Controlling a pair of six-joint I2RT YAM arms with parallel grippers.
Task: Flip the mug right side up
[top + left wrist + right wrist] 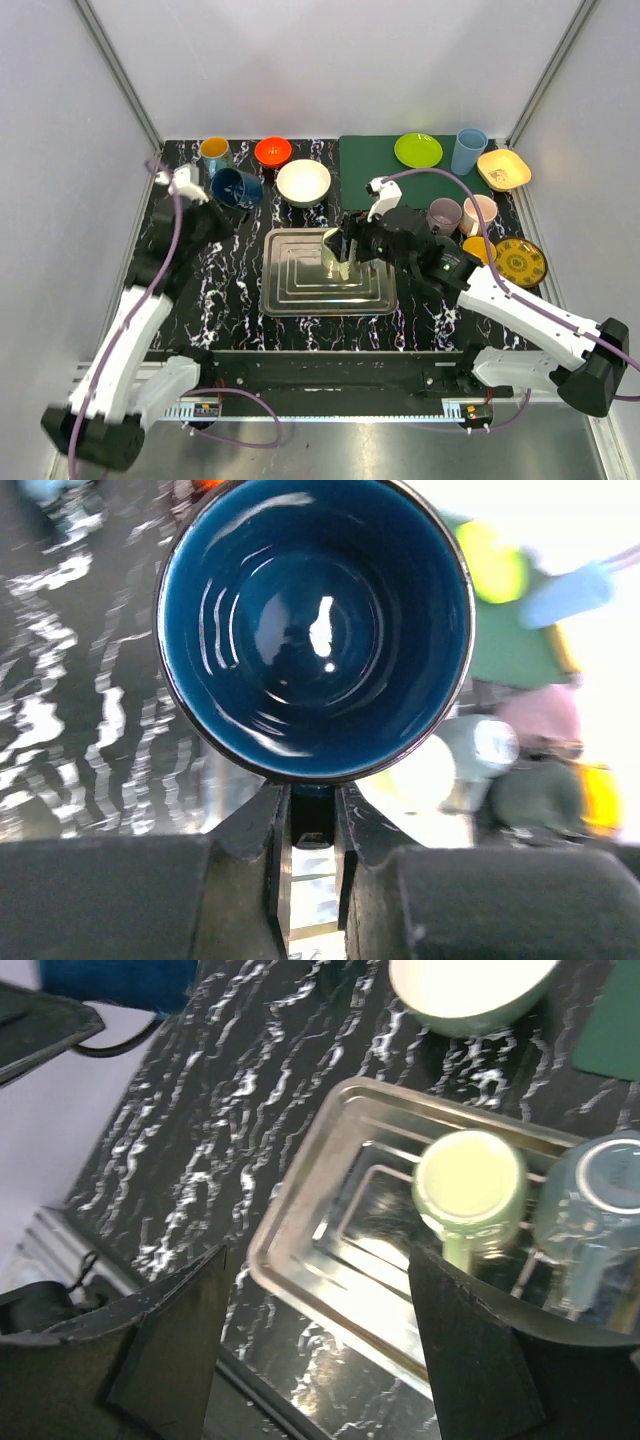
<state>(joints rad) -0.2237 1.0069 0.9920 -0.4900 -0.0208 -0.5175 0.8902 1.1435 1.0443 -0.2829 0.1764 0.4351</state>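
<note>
Left wrist: blue mug [315, 630] in left tool [312, 805], mouth camera-ward.

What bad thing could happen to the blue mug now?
The left tool pinches the blue mug by just a small part at its edge, so it might slip and drop. The white bowl sits close beside it, so the mug could bump it while turning.

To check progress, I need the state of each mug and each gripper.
dark blue mug: held, mouth toward the left wrist camera.
left gripper: shut on the dark blue mug.
right gripper: open, above the metal tray.
pale green mug: in the metal tray, not held.
</note>
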